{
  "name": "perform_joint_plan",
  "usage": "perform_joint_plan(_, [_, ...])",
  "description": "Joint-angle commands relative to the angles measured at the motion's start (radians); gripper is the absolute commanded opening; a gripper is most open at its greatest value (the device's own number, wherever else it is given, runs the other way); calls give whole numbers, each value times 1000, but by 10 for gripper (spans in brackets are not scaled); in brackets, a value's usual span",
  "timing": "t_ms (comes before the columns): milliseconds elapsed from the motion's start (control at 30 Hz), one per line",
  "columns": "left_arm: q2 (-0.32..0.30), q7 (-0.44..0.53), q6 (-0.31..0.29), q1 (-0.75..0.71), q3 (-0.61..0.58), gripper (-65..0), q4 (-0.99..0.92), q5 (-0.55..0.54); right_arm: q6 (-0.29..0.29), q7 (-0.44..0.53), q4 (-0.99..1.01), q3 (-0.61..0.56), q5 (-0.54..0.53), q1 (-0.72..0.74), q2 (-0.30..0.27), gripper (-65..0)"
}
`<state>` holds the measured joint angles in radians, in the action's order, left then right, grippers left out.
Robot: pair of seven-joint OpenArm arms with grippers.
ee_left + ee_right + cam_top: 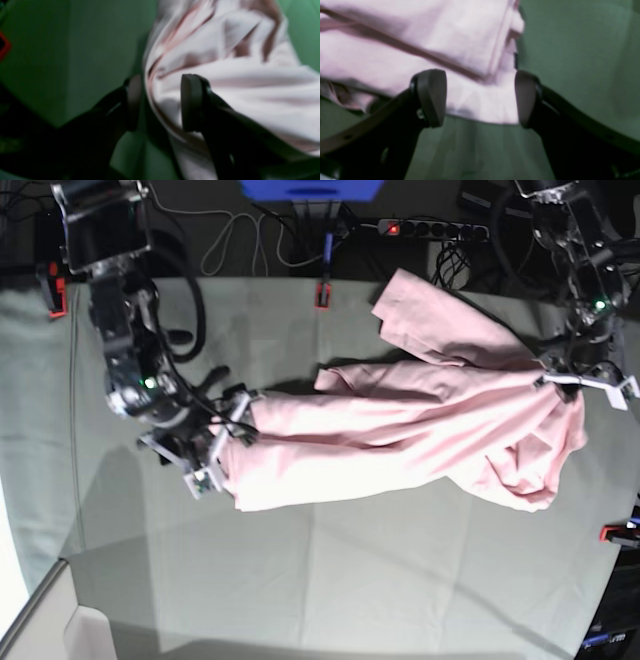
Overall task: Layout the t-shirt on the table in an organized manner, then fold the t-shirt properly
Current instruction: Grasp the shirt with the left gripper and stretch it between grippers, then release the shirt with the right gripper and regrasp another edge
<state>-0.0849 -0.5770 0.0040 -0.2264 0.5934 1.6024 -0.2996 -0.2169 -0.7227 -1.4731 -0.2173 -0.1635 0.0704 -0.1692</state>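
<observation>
The t-shirt point(400, 435) lay bunched in a long strip across the table point(330, 580). The right tool point(480, 98) stood wide open at one end, cloth between its pads but ungripped. The left tool point(157, 102) was partly open over the other end's folds.

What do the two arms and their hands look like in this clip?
Both arms are black, jointed metal with exposed dark cables and a small green light at a joint. The right hand has two black curved fingers ending in flat, rounded dark pads. The left hand has the same black fingers and dark pads. In the base view, pale grey-white brackets sit at each wrist.
</observation>
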Motion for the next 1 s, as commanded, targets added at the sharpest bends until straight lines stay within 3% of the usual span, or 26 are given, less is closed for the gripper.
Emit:
perform_joint_plan(0, [-2, 12, -2, 5, 3, -393, 29, -2, -3, 22, 2, 3, -6, 36, 6, -224])
perform_joint_plan(167, [9, -19, -2, 11, 3, -392, 62, 0, -5, 22, 140, 2, -8, 115, 13, -225])
perform_joint_plan(300, [9, -48, 0, 23, 3, -346, 85, 0, -5, 50, 223, 0, -8, 162, 18, -243])
perform_joint_plan(367, [9, -50, 0, 23, 3, -321, 98, 0, -6, 74, 237, -1, -11, 165, 18, -322])
perform_joint_plan(433, [9, -50, 0, 20, 4, -314, 112, 0, -9, 85, 239, -1, -11, 164, 18, -459])
perform_joint_plan(533, [9, -50, 0, 20, 21, -314, 120, 0, -82, 84, 236, -1, -11, 165, 20, -650])
perform_joint_plan(700, [24, -50, -2, 17, 84, -314, 121, 0, -235, 85, 142, 5, -11, 168, 15, -650])
perform_joint_plan(967, [24, -50, -3, -29, 145, -314, 138, 0, -238, 73, 44, 6, -6, 223, 13, -650])
